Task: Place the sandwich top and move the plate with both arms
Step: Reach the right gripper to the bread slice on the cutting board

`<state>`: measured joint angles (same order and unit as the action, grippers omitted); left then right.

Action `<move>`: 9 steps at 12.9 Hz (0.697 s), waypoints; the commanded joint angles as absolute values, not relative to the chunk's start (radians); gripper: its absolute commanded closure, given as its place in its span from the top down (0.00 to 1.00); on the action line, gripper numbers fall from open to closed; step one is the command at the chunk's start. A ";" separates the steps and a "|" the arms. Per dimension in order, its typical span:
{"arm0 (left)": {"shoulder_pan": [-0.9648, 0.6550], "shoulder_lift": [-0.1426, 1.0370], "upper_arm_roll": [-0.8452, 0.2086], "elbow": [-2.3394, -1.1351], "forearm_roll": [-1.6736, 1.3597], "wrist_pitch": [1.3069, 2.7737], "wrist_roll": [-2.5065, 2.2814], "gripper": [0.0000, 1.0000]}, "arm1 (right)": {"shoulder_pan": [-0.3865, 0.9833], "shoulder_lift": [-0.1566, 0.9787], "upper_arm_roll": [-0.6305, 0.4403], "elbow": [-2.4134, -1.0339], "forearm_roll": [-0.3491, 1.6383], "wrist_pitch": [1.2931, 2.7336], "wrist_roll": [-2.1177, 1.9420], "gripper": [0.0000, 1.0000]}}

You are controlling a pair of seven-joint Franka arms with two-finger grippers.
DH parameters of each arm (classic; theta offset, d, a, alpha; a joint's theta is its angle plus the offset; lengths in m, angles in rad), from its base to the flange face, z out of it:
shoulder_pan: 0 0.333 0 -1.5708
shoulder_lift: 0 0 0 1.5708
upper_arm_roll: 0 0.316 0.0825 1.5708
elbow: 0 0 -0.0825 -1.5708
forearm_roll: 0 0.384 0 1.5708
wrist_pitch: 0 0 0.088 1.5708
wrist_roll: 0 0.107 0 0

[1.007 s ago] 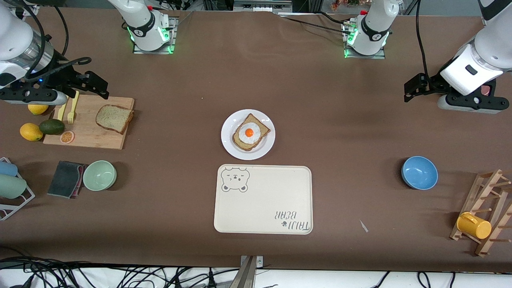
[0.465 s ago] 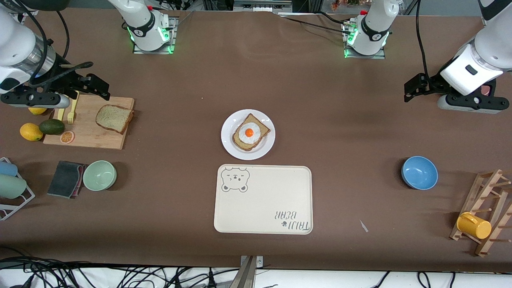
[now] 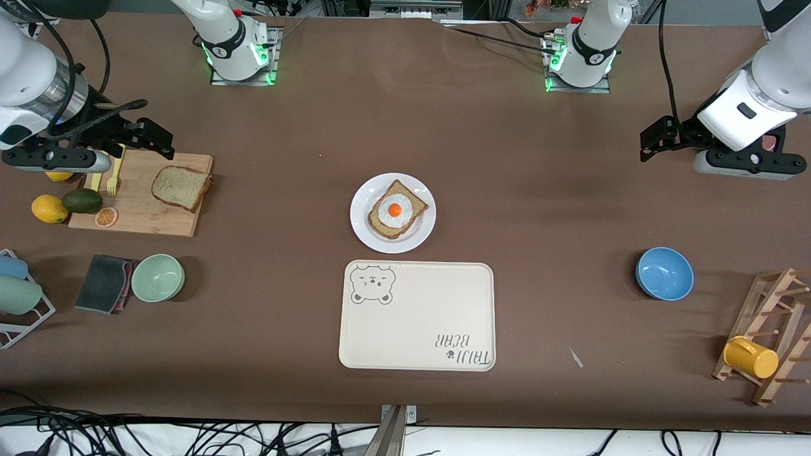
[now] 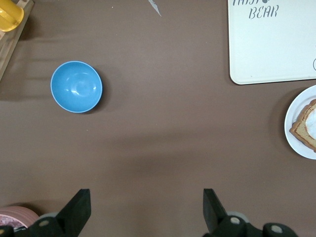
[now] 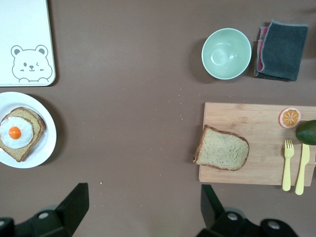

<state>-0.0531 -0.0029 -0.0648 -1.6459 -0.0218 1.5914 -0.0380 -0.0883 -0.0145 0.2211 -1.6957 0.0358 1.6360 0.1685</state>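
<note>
The sandwich top [image 3: 180, 188], a plain brown slice, lies on a wooden cutting board [image 3: 142, 218] toward the right arm's end of the table; it also shows in the right wrist view [image 5: 221, 154]. The white plate [image 3: 362, 225] sits mid-table and bears a bread slice with a fried egg [image 3: 397, 209]. My right gripper [image 3: 155, 136] is open and empty, up over the table beside the board's edge nearest the bases [image 5: 143, 197]. My left gripper [image 3: 656, 138] is open and empty, waiting over bare table at the left arm's end [image 4: 146, 197].
The cream bear tray [image 3: 417, 315] lies just nearer the camera than the plate. The board also holds a yellow fork [image 3: 113, 177] and an orange slice [image 3: 106, 217], with an avocado [image 3: 82, 201] on its edge and a lemon [image 3: 49, 209] beside it. There are also a green bowl [image 3: 158, 277], a grey cloth [image 3: 104, 283], a blue bowl [image 3: 664, 273] and a mug rack [image 3: 763, 335].
The right arm's wrist has shifted slightly over the board's end. The left arm has not moved.
</note>
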 commanded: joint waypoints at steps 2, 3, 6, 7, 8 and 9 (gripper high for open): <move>-0.051 -0.014 -0.066 -1.646 -0.037 1.578 -0.048 1.00 | -0.103 -0.023 0.230 -1.739 0.034 1.681 0.161 1.00; -0.051 -0.014 -0.066 -1.646 -0.037 1.578 -0.048 1.00 | -0.103 -0.021 0.232 -1.774 0.034 1.712 0.161 1.00; -0.051 -0.014 -0.066 -1.646 -0.035 1.580 -0.048 1.00 | -0.095 -0.015 0.261 -1.877 -0.032 1.828 0.161 1.00; -0.051 -0.014 -0.066 -1.646 -0.035 1.580 -0.048 1.00 | -0.097 -0.017 0.279 -1.934 -0.096 1.886 0.170 1.00; -0.049 -0.014 -0.066 -1.646 -0.037 1.578 -0.048 1.00 | -0.097 -0.015 0.285 -1.984 -0.112 1.938 0.208 1.00; -0.049 -0.014 -0.066 -1.646 -0.037 1.578 -0.048 1.00 | -0.097 0.000 0.284 -2.037 -0.117 1.989 0.253 1.00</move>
<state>-0.0531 -0.0029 -0.0648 -1.6459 -0.0218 1.5913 -0.0380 -0.0881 0.0096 0.2709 -1.9288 -0.0846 1.8984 0.1997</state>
